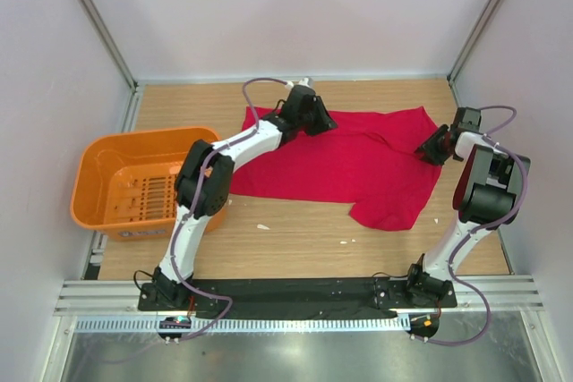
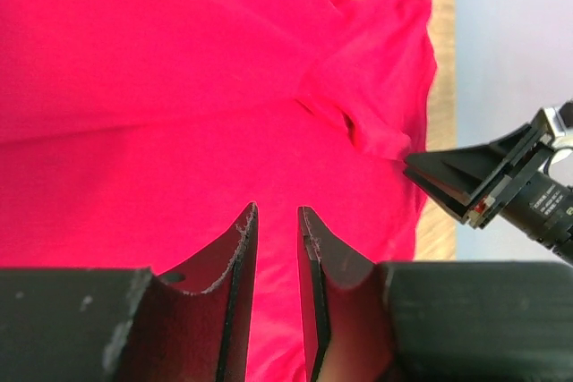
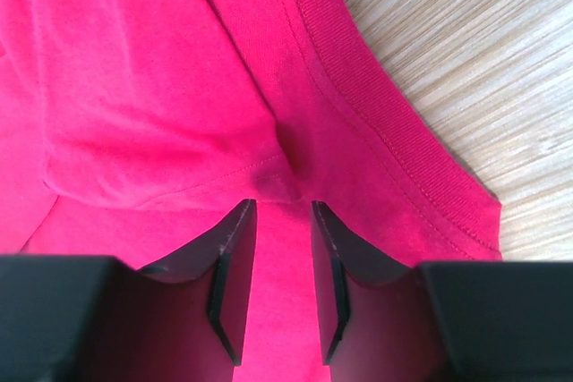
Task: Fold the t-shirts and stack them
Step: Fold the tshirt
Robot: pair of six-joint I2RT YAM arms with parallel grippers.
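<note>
The red t-shirt [image 1: 358, 163] lies spread on the wooden table, one corner hanging toward the front at the right. My left gripper [image 1: 324, 121] hangs above it near the middle of its far edge. In the left wrist view its fingers [image 2: 277, 210] stand a narrow gap apart, with red cloth [image 2: 179, 87] showing between and beyond them. My right gripper [image 1: 428, 148] is at the shirt's right edge and also shows in the left wrist view [image 2: 483, 181]. Its fingers [image 3: 279, 205] stand apart over the cloth [image 3: 134, 87], tips at a small fold beside a ribbed band [image 3: 358, 69].
An orange slotted basket [image 1: 89, 167] stands on the left side of the table, close to the left arm's elbow. Pale walls and metal posts close in the back and sides. A few crumbs [image 1: 262, 226] lie on the wood in front of the shirt.
</note>
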